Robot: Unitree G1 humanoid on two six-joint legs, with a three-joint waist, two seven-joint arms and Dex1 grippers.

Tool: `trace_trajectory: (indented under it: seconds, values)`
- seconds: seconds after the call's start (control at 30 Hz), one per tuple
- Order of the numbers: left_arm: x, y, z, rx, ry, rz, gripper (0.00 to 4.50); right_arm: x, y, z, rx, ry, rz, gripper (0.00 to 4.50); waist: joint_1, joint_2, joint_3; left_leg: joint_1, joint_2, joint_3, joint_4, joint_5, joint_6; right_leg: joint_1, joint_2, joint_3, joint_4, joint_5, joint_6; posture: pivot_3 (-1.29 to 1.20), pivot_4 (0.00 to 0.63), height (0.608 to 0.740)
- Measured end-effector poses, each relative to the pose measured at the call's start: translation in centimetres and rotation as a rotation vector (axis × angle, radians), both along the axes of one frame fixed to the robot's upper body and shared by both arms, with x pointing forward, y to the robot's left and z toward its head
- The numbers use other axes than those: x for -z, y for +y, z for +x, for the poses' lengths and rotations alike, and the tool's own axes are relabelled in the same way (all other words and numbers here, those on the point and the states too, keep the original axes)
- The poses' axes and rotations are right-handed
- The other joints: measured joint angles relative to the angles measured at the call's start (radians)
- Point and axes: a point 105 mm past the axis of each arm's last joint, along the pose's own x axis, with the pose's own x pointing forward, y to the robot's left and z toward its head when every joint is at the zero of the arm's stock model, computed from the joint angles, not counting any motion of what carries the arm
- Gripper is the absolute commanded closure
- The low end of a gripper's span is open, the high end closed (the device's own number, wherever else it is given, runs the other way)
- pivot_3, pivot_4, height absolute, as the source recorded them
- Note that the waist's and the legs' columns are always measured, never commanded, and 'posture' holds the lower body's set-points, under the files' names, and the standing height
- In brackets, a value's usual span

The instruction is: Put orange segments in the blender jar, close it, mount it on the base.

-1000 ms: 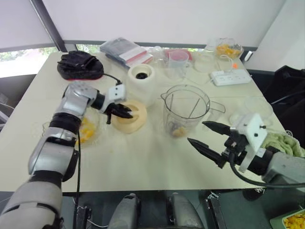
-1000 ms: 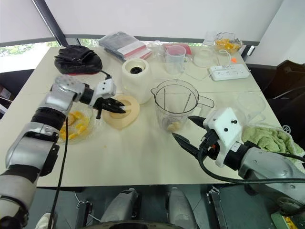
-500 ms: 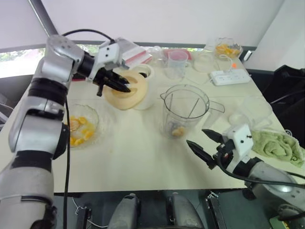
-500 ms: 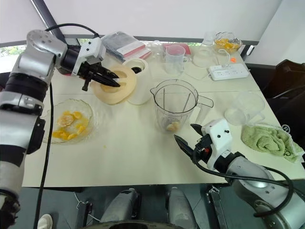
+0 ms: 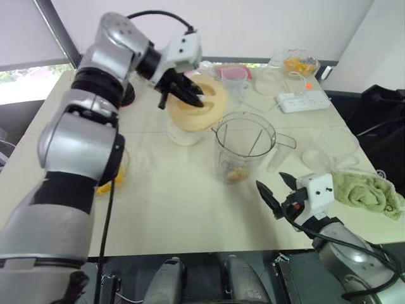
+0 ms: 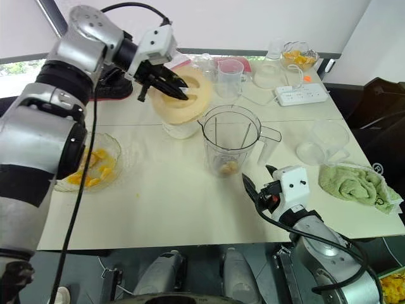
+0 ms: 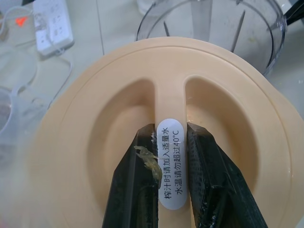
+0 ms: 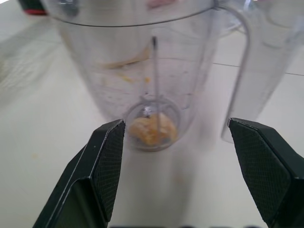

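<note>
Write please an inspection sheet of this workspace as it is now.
Surface: pale table, crowded at the far side.
Job's things: blender jar upright, open, orange segment at its bottom; lid held in the air, tilted, near the base; bowl of segments on the left.
Clutter: measuring cup, power strip, green towel, glass bowl of fruit.
Claws: left claw shut on the lid's ridge; right claw open, near the jar.
Cables: black cable arching over the left arm.
Surroundings: window behind the table.

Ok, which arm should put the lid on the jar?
Left. The left claw is shut on the centre ridge of the lid, holding it raised close to the open jar. The right claw is open and empty, low in front of the jar.
</note>
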Motion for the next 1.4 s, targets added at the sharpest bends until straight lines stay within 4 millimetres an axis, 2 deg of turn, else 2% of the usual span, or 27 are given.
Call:
trace_trajectory:
  seconds: [0.17, 0.3, 0.63, 0.9, 1.4]
  values:
    - [-1.0, -3.0, -0.5, 0.046, -0.035, -0.027, 4.25, 0.6, -0.2, 0.3, 0.045, -0.012, -0.019, 0.91, 0.000, 0.000, 0.000, 0.000, 0.000, 0.000, 0.000, 0.000, 0.000, 0.000, 0.000, 0.000, 0.000, 0.000, 0.000, 0.00, 0.150, 0.740]
    - [-0.8, -5.1, -0.9, 0.081, -0.047, -0.023, 4.25, 0.6, -0.5, 1.0, 0.097, -0.041, -0.029, 0.91, -0.001, 0.000, 0.000, 0.000, 0.000, 0.000, 0.000, 0.000, 0.000, 0.000, 0.000, 0.001, 0.001, 0.000, 0.000, 0.00, 0.150, 0.740]
    - [0.4, -7.6, -1.3, 0.107, -0.040, -0.009, 4.25, -0.1, -1.0, 2.5, 0.179, -0.101, -0.046, 0.91, 0.001, 0.001, 0.000, 0.000, -0.001, 0.001, 0.000, 0.000, 0.000, -0.002, -0.001, 0.001, 0.004, 0.000, 0.000, 0.00, 0.150, 0.740]
    - [1.2, -9.3, -1.7, 0.130, -0.045, 0.009, 4.25, -0.5, -1.4, 3.1, 0.211, -0.131, -0.058, 0.91, 0.000, 0.001, 0.000, 0.000, -0.001, 0.001, 0.000, 0.000, -0.001, -0.003, -0.001, 0.001, 0.005, 0.000, 0.000, 0.00, 0.150, 0.740]
    - [2.5, -9.6, -1.9, 0.146, -0.009, 0.026, 4.25, -1.0, -1.5, 4.8, 0.267, -0.170, -0.034, 0.91, -0.001, 0.001, 0.000, 0.000, -0.001, 0.002, 0.000, 0.001, -0.003, -0.004, 0.000, 0.003, 0.007, 0.000, 0.000, 0.00, 0.150, 0.740]
